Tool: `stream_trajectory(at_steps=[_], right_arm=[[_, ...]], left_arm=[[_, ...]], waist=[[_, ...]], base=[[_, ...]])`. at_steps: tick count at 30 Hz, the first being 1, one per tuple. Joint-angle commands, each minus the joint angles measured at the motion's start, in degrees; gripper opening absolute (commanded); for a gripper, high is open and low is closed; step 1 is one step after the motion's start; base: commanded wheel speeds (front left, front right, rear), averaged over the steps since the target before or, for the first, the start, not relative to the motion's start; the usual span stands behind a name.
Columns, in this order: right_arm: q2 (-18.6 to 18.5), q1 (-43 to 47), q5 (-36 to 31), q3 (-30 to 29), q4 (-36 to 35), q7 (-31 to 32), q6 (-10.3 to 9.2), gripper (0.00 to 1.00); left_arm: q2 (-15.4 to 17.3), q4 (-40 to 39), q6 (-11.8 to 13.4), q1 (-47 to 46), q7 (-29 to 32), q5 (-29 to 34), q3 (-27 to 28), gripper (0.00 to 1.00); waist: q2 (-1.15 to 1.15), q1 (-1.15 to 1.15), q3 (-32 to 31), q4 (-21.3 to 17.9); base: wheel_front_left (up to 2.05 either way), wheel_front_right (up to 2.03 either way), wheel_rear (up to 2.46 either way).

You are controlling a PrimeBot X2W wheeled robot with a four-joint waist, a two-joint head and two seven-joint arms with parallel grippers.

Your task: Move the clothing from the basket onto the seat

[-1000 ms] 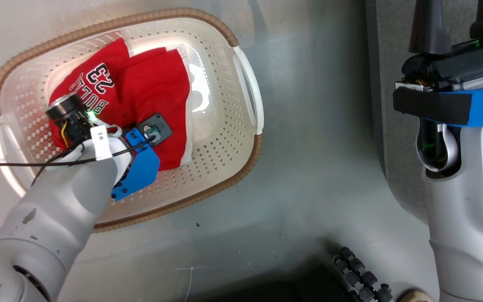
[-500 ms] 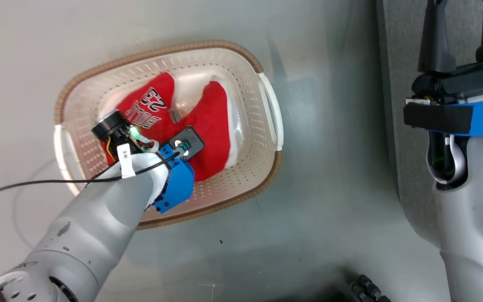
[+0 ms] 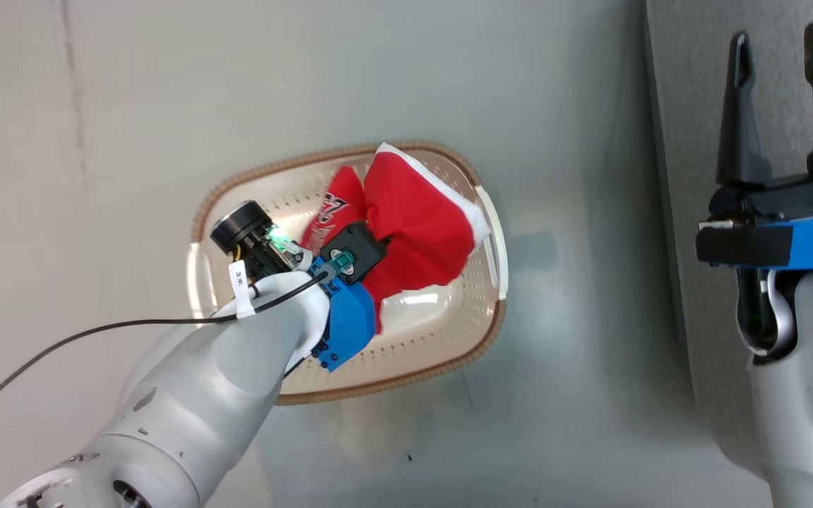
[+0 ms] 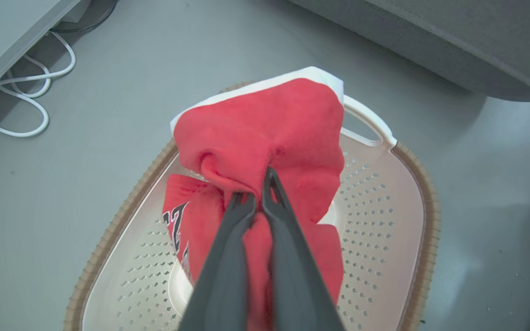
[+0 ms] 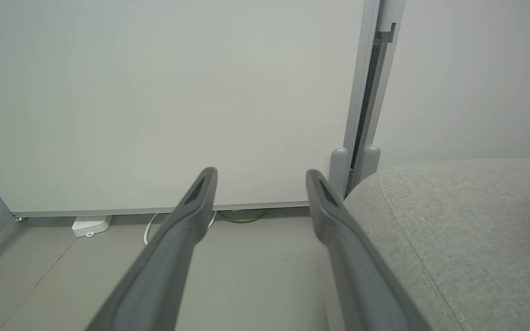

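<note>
Left pincer (image 4: 258, 188) clamped on the red clothing (image 4: 288, 128), hanging over the basket (image 4: 387, 239) | right pincer (image 3: 780, 106) apart, empty, well away from the basket | seat (image 5: 453, 230) has no clothing yet, so carrying is left

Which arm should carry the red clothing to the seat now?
Left. The left gripper is shut on the red clothing hanging over the basket; the right gripper is open and empty beside the seat.

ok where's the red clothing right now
The clothing hangs bunched in the shut left claw over the basket, left of centre in the head view; the grey seat lies to its right.
</note>
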Motion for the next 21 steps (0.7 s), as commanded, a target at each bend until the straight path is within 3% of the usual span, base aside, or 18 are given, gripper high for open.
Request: stream_trajectory(at_steps=[1, 21], right_arm=[[-0.32, 0.76, -0.21, -0.19, 0.12, 0.00, -0.02, 1.00], [-0.08, 10.81, -1.15, -2.59, 3.08, 0.00, -0.02, 1.00]], left_arm=[[0.17, -0.32, 0.07, 0.62, -0.33, -0.29, 0.26, 0.00], [1.25, -18.32, 4.12, 5.00, -0.51, -0.38, 11.70, 0.00]], waist=[[0.00, 0.01, -2.31, 1.34], [0.00, 0.01, -18.52, 5.90]], base=[[0.00, 0.00, 0.00], [0.00, 0.00, 0.00]])
